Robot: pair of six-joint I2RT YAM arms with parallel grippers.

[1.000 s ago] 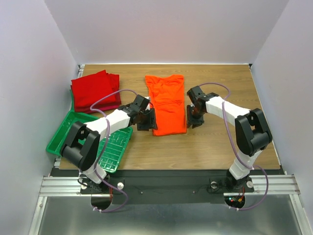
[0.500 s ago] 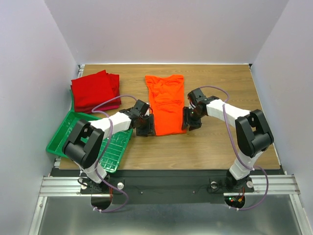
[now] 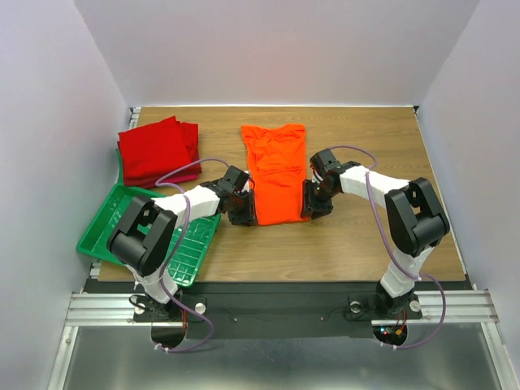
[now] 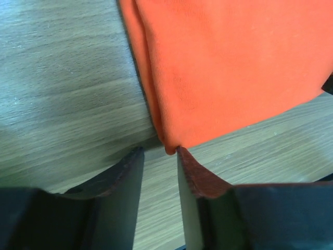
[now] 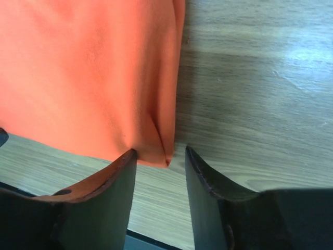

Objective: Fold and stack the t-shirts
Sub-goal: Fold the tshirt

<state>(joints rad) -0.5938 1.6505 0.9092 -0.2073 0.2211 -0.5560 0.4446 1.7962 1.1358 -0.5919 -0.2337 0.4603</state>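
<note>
An orange t-shirt [image 3: 276, 172] lies folded lengthwise in the middle of the wooden table. Its near hem points toward the arms. My left gripper [image 3: 246, 210] is down at the shirt's near left corner, and the left wrist view shows that corner [image 4: 170, 147] right at the tips of the left gripper [image 4: 158, 150], whose jaws stand apart. At the near right corner sits my right gripper [image 3: 308, 203], open [image 5: 160, 151], with the folded corner [image 5: 158, 151] between its fingertips. Deep red t-shirts [image 3: 158, 150] lie folded in a stack at the back left.
A green plastic grid tray [image 3: 99, 231] sits at the near left, partly under my left arm and close to the red stack. White walls enclose the table on three sides.
Both grippers have come down and toward me along the orange shirt's edges to its near corners. The left jaws have narrowed.
</note>
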